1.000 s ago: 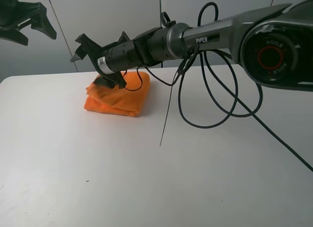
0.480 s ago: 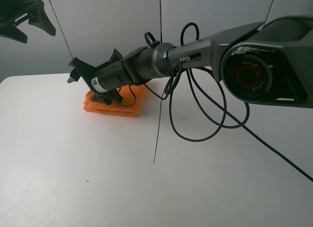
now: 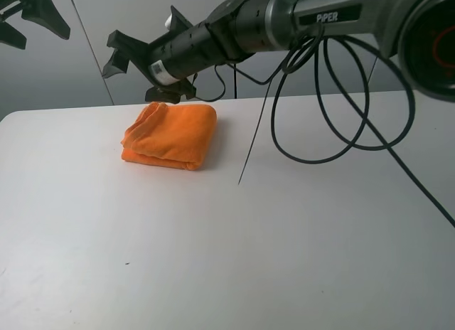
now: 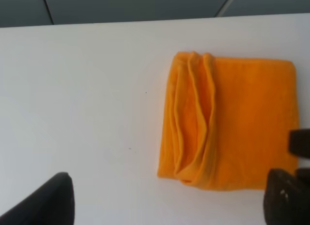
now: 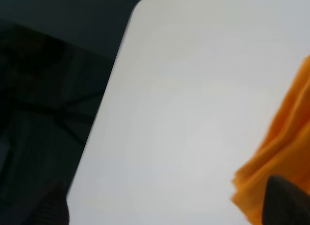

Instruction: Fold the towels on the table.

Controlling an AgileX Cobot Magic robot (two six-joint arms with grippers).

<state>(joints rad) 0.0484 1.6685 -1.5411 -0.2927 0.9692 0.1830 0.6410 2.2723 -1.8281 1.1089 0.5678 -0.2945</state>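
Exterior high view, left to right. At the upper left corner I see my left gripper (image 3: 32, 17) raised well above the table (image 3: 213, 259); its dark fingers are spread apart and hold nothing. In the left wrist view the same fingertips (image 4: 46, 200) sit wide at the frame corners, with the towel (image 4: 230, 125) lying flat between and below them, untouched.

Next comes the orange towel (image 3: 170, 134), resting on the far left part of the white table, folded into a compact rectangular bundle. Its stacked layered edges face the left side; the smooth fold faces right.

Directly above the towel's far edge hangs my right gripper (image 3: 138, 63), reached across from the right and clear of the cloth. Its fingers stand parted and empty. In the right wrist view, which is blurred, a corner of the towel (image 5: 283, 152) shows beside one dark fingertip (image 5: 288, 200).

Further right, the right arm (image 3: 298, 17) spans the upper frame, with black cables (image 3: 334, 109) looping down from it toward the table.
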